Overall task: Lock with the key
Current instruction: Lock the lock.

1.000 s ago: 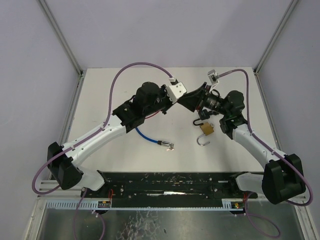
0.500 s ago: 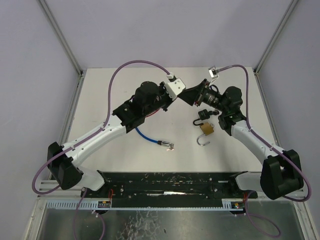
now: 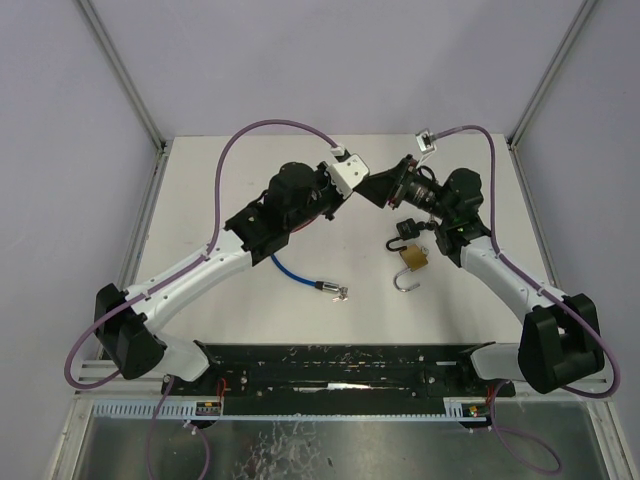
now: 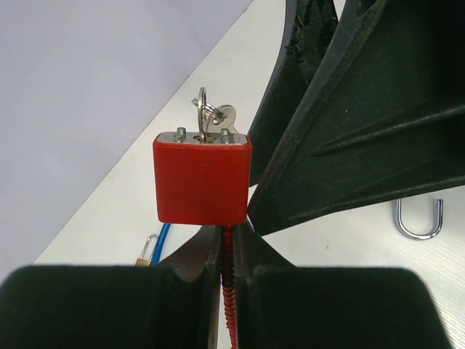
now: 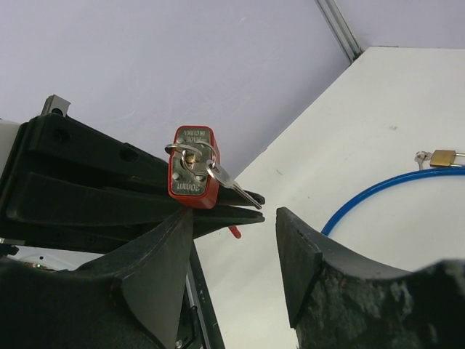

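Found the left gripper [image 4: 227,251] clamped shut on a red ribbed cable [image 4: 231,291], pinched between its fingers [image 4: 182,273], with the red padlock [image 4: 203,178] upright just beyond those fingertips. Noted a key [image 5: 232,183] seated in the padlock's far end face, carrying a key ring [image 5: 190,149], on the side away from the left fingers. Found the right gripper [image 5: 232,240] with jaws parted to a moderate gap and nothing between them. Placed the padlock just past the tip of one right finger and the key blade slanting above the gap, clear of both pads. Cannot tell from the left wrist view whether the right finger beside the padlock touches it. Recorded a blue cable [image 3: 293,272] and a brass padlock [image 3: 413,257] on the table [image 3: 200,200], well apart from both sets of fingers.
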Robot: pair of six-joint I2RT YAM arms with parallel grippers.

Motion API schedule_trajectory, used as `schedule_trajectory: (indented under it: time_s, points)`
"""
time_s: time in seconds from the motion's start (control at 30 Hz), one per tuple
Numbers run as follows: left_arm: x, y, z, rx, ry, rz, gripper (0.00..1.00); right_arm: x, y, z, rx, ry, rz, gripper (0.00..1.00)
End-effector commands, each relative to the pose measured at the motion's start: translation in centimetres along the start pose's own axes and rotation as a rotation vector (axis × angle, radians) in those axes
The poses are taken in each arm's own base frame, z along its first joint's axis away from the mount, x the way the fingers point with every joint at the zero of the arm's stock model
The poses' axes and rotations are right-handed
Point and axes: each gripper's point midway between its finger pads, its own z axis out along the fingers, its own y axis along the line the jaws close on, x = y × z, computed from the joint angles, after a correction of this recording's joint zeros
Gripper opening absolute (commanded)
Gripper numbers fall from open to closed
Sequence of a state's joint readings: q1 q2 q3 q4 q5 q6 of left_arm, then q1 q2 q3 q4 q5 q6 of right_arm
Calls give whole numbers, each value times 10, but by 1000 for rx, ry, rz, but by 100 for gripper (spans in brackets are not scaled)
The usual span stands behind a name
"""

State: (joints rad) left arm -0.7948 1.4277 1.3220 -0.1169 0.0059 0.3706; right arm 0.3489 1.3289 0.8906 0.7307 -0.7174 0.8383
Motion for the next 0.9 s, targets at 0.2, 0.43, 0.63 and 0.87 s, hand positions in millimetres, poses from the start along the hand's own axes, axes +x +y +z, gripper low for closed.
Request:
schedule_trajectory:
  time_s: [0.2, 0.43, 0.63, 0.87]
  points:
    - [-23, -6, 3, 8, -100, -37, 0, -17, 51, 1, -205, -13, -145, 57]
    - [-24, -9, 2, 26, -107, -49, 0, -24, 33, 8, -112, -41, -96, 57]
    - [-24, -16, 1, 61, -111, -71, 0, -30, 30, 13, -97, -58, -103, 57]
    - [-22, -19, 1, 71, -110, -80, 0, -34, 25, 17, -70, -65, -88, 58]
